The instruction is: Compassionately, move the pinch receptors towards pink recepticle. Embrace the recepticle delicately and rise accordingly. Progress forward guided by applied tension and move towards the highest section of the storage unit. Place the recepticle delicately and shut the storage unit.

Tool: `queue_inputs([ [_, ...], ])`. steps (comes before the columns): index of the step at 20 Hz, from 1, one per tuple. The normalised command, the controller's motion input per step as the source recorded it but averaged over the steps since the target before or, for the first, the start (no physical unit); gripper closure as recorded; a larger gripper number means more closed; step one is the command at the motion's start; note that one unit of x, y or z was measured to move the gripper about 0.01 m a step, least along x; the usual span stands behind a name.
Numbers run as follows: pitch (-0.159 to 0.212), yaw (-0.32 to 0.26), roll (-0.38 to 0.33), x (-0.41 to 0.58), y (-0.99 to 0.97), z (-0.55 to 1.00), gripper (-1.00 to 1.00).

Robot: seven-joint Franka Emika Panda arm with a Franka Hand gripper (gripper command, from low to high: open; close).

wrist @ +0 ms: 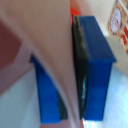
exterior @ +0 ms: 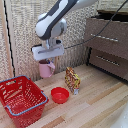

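We see the gripper (exterior: 47,60) holding the pink mug (exterior: 47,69) by its rim, up off the floor. Up close, its blue fingers (wrist: 95,75) pinch the mug's wall (wrist: 62,60). The dresser (exterior: 107,42) is well apart, top drawer (exterior: 106,34) open.

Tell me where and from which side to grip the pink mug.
Grip the pink mug by its rim wall, from straight above: it is upright with its mouth open upward. The gripper already does this; the wrist view shows the blue fingers pinching the thin pink wall between them.
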Motion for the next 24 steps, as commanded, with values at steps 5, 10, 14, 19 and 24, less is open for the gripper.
queue_inputs([
  [5,0.065,-0.064,-0.012,0.121,-0.09,0.92,1.00],
  [10,0.033,-0.119,-0.012,0.118,-0.17,0.96,1.00],
  [14,0.043,-0.157,-0.027,0.196,-0.18,0.99,1.00],
  [19,0.033,-0.154,-0.037,0.243,-0.16,1.00,1.00],
  [24,0.023,-0.168,-0.059,0.298,-0.19,1.00,1.00],
])
